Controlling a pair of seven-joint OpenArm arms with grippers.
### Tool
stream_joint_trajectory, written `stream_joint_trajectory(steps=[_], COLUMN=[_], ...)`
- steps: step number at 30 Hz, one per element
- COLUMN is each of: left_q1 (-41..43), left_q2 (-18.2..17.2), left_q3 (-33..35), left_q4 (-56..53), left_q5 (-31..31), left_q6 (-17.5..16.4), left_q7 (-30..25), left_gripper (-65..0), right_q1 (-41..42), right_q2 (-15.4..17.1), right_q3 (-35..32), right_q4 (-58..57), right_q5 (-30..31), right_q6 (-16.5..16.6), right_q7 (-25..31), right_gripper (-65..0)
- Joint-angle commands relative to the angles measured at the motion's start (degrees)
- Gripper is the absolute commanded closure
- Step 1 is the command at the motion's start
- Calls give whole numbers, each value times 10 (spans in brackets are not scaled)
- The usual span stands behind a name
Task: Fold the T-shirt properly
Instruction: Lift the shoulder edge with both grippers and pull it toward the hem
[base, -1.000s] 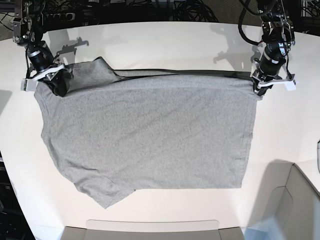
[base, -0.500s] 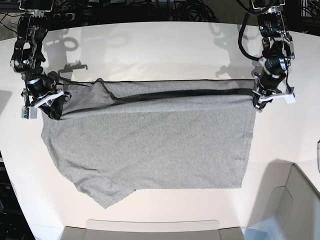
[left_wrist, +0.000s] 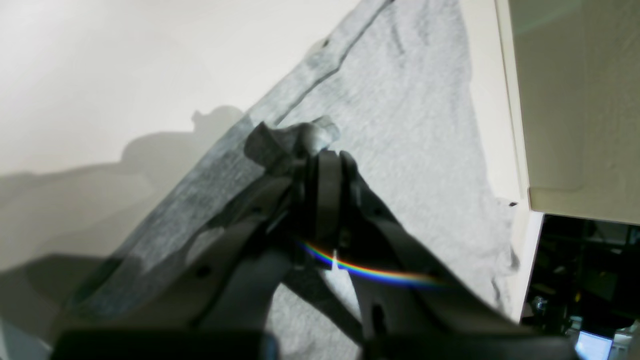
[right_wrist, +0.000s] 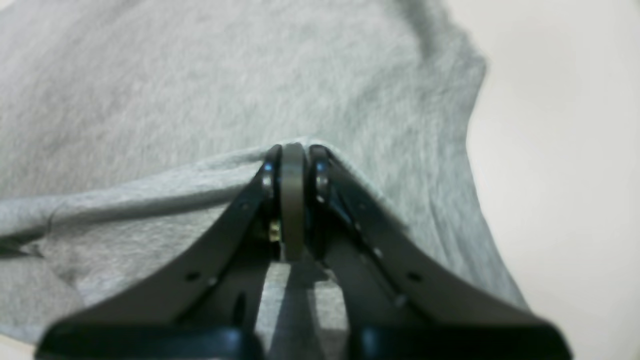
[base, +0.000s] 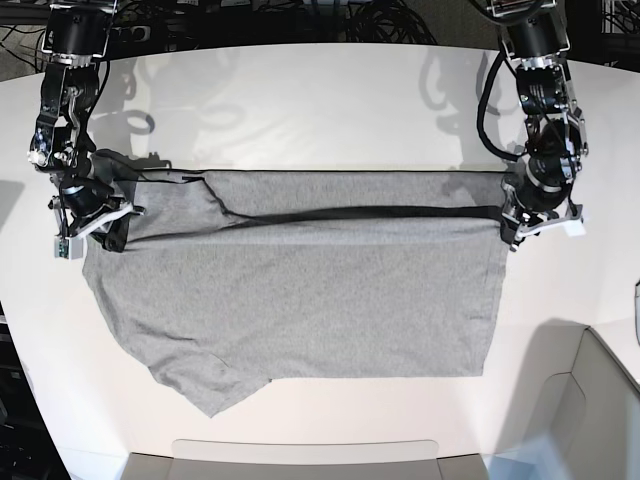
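The light grey T-shirt (base: 300, 300) lies spread, plain side up, on the white table (base: 300, 100). Its far edge is lifted and drawn over the body, and a dark shadow band runs under the raised fold. My left gripper (base: 512, 228), at the right in the base view, is shut on the far right corner of the cloth; the left wrist view shows it (left_wrist: 322, 150) pinching a bunched bit of the T-shirt (left_wrist: 415, 125). My right gripper (base: 98, 226) is shut on the far left edge; the right wrist view shows it (right_wrist: 292, 150) clamping a fold of the T-shirt (right_wrist: 200, 75).
A beige bin (base: 600, 400) stands at the front right corner, also in the left wrist view (left_wrist: 575, 100). A pale tray edge (base: 300, 450) runs along the front. Cables and arm bases line the back edge.
Both grippers have moved toward the near side, carrying the shirt's far edge with them. The folded-over strip has grown wider.
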Motion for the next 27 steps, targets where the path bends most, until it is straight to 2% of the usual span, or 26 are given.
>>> stream_joint_trajectory(steps=[1, 6, 20, 27], left_q1=[-19, -50, -96, -107], left_q2=[-10, -12, -14, -14], left_q3=[-2, 24, 30, 30], left_q4=[-4, -43, -108, -119], left_q5=[-1, -1, -1, -1], left_q6=[-3, -3, -3, -3], left_q7=[-6, -11, -11, -7], left_gripper=[0, 0, 0, 0], right_q1=[19, 51, 130, 173], right_q2=[11, 11, 16, 11], right_q3=[3, -28, -29, -56], right_q4=[2, -30, -117, -157], right_q5=[-10, -38, -41, -100], right_q6=[0, 0, 0, 0], right_q7=[17, 15, 16, 15], right_gripper=[0, 0, 0, 0])
